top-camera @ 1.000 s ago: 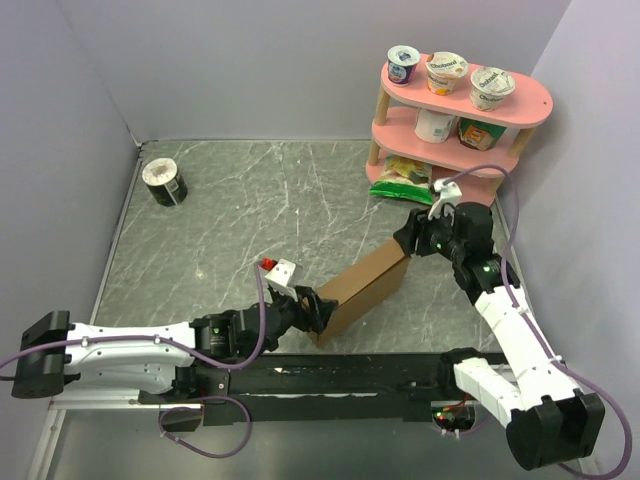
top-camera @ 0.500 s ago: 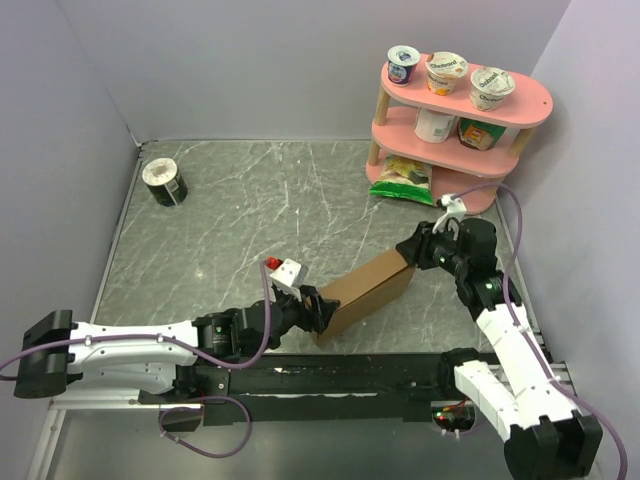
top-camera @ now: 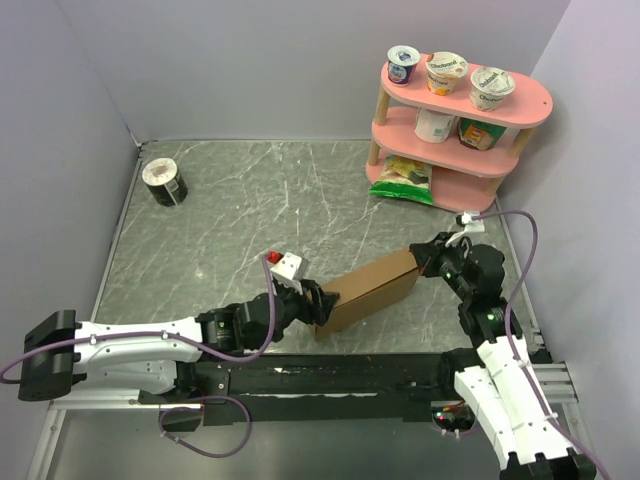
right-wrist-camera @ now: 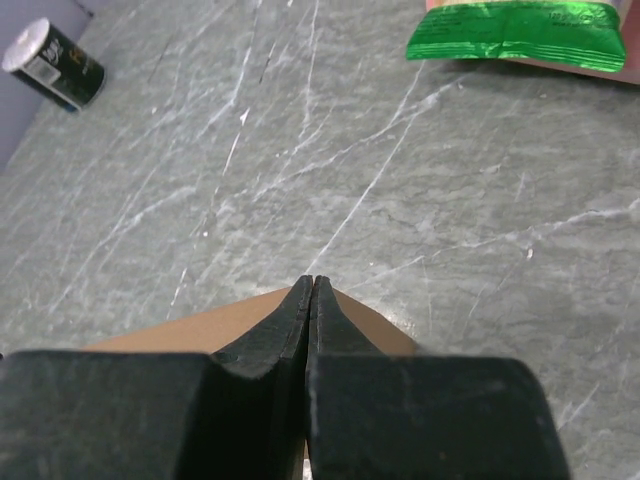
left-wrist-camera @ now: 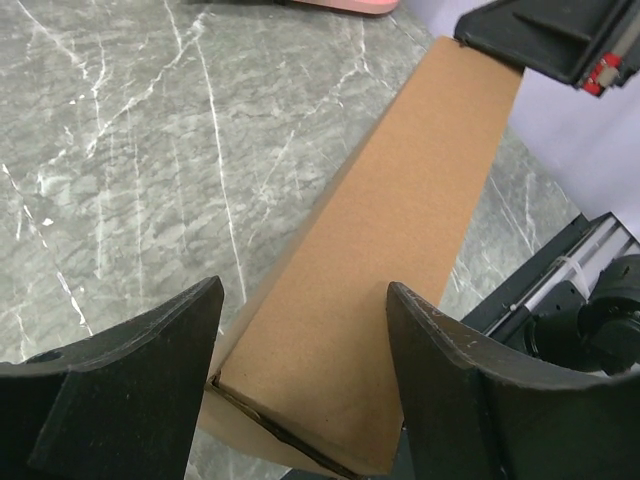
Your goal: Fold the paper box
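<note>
Since 1 s ago the right gripper (top-camera: 428, 257) has dropped back toward the near-right and gone from parted to fully closed. The plain brown cardboard paper box (top-camera: 372, 287) has swung a bit flatter w/ it.

Box is diagonally above the grey marbled table (top-camera: 250, 220), near end at the left gripper (top-camera: 316, 303), far end at the right one. Its surface is unprinted, no label.

L wrist view: the left gripper (left-wrist-camera: 305, 300) has its jaws wide, one finger each side of the box (left-wrist-camera: 380, 260) at its near end, close against both long sides. Whether they actually pinch it can't be told.

R wrist view: the right gripper (right-wrist-camera: 313, 285) has fingertips pressed together w/ nothing seen between them, sitting over the box's (right-wrist-camera: 200, 325) far end.

Background:
- pink three-tier shelf (top-camera: 455, 125) at far right, w/ foil-lidded yogurt cups (top-camera: 446, 72) on top; lid print too small to read
- green snack bag (top-camera: 403, 178) at its foot, lettering unreadable
- black can (top-camera: 164, 182) upright far left; white script on it (right-wrist-camera: 52, 65), not legible
</note>
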Tool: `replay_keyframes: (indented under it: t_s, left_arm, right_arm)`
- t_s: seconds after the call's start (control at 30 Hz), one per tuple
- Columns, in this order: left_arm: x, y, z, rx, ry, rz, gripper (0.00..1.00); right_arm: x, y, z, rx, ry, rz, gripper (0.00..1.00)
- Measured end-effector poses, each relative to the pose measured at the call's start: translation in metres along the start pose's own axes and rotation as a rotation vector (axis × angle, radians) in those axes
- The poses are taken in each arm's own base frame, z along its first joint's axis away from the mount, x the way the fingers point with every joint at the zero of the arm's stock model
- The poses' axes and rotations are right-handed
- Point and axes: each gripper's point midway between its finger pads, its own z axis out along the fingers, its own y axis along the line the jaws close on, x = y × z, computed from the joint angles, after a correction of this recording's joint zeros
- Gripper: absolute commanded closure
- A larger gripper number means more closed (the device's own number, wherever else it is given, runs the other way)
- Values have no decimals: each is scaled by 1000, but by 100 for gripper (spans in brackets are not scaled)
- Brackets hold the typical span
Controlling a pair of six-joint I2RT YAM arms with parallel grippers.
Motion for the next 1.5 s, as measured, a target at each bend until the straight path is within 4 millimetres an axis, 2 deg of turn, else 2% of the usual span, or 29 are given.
replay_keyframes:
  t_s: [0.17,0.23,0.27,0.37,0.57,0.63,0.8,0.9,0.97,1.03,1.23,1.33,1.5]
  left_arm:
    - [-3,6,5,-10,-4,-8,28]
    - [-4,8,6,-14,-5,-11,24]
    - [-5,10,8,-19,-6,-13,16]
    - [-10,19,12,-44,-10,-13,2]
    - [-25,32,16,-95,3,-4,4]
    - [-38,32,17,-114,2,-7,4]
    - [-88,31,7,-165,-61,-91,4]
    - [-100,34,-6,-179,-75,-175,2]
    - [-96,37,-14,-181,-60,-236,2]
    - [-83,39,-20,-170,-33,-288,4]
    - [-15,51,-36,-148,114,-424,8]
    - [-4,48,-40,-120,137,-481,9]
    - [2,40,-40,-67,143,-557,14]
  right_arm:
    - [2,-3,-2,7,-56,42,100]
    - [3,-4,-3,10,-87,64,100]
    - [3,-5,-4,12,-100,73,100]
    - [4,-7,-5,19,-134,101,100]
    - [3,-10,-6,36,-168,142,100]
    - [3,-11,-6,38,-175,151,100]
    - [3,-11,-7,46,-185,161,100]
    - [3,-11,-7,47,-187,160,100]
    - [3,-11,-7,48,-189,159,100]
    - [3,-10,-7,50,-191,158,100]
    - [3,-10,-8,54,-193,157,100]
    - [3,-11,-8,57,-194,157,100]
    - [3,-10,-8,58,-194,157,100]
